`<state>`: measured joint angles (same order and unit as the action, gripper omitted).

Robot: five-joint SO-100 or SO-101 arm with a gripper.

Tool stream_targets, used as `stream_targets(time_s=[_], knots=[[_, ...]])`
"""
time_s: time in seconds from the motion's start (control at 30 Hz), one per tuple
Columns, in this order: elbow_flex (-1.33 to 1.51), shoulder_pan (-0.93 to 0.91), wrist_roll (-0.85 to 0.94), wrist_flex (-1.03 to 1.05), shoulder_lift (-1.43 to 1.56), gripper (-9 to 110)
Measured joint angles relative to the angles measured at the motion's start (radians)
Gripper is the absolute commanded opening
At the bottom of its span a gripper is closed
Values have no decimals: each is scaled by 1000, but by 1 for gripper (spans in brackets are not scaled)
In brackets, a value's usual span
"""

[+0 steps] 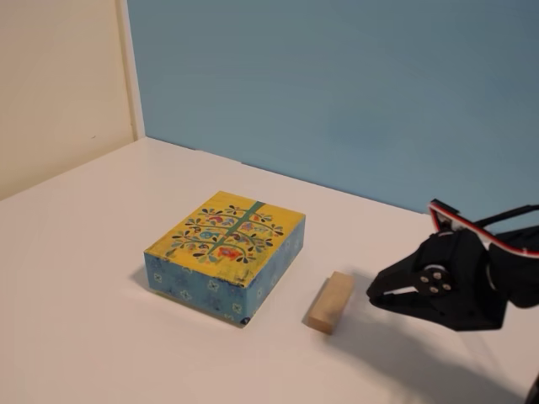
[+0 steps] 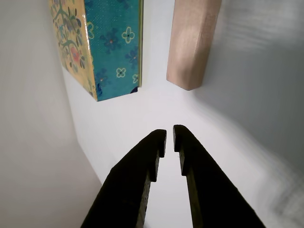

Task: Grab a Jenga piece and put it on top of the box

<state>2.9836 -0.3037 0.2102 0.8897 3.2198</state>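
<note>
One Jenga piece (image 1: pixel 330 302) beside one box (image 1: pixel 226 252), one nearly closed pincer (image 2: pixel 169 138) near, empty

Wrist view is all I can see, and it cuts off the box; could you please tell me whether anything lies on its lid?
Observer: Nothing does; in the fixed view the whole lid of the box is bare.
Operator: Thank you. Does the block touch the box?
Observer: No. The block lies flat on the table, apart from the box, on its right in the fixed view.
Operator: And where does the gripper stand from there?
Observer: The gripper is just right of the block, pointing at it, with a gap between them.
</note>
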Motion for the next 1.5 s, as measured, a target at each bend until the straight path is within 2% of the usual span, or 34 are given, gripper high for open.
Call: stream_targets(time_s=[0.93,1.07,1.5], knots=[[0,-11,2,-9,0,0],[0,-28,-15,-9,0,3],[0,-74,-124,-14,0,0]])
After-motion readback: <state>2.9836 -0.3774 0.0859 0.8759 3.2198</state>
